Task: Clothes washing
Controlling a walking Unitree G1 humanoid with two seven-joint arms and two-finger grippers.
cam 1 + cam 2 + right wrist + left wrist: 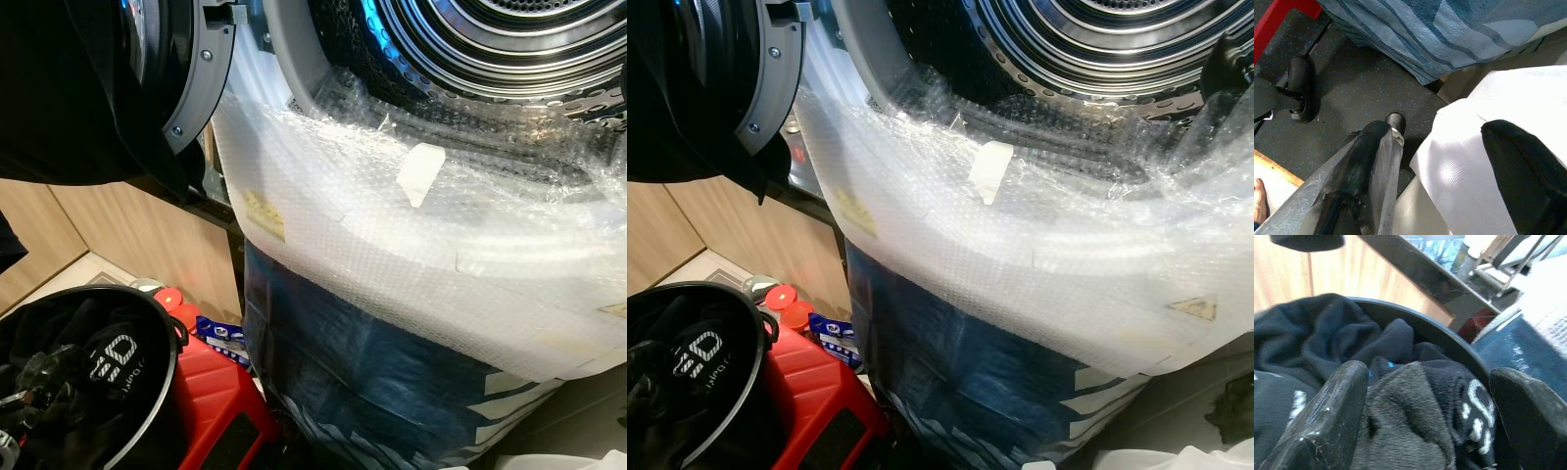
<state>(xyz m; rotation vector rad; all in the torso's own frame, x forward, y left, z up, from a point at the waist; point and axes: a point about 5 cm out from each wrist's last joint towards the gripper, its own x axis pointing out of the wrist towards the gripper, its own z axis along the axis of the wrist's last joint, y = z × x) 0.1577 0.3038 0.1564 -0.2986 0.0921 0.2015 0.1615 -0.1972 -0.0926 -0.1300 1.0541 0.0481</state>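
- Step in hand, as I read it: picking dark clothes (1400, 406) out of the black basket (147, 411) to load the washer drum (490, 39).
- Left gripper (1430, 411) is down in the basket, fingers (1327, 421) apart, straddling a bunched black garment with white print that lies between them; no clamp on it yet.
- Washer door (186, 69) is open; the drum mouth sits well above the basket, machine front wrapped in bubble wrap (392, 245).
- Right gripper (1440, 166) hangs idle low by the floor (1352, 88), fingers apart, white cloth (1474, 161) just beyond them.
- Next move calls for closing the left fingers on the bunched fabric, lifting clear of the basket rim, then carrying up to the drum.
- Red container (216, 392) beside the basket.
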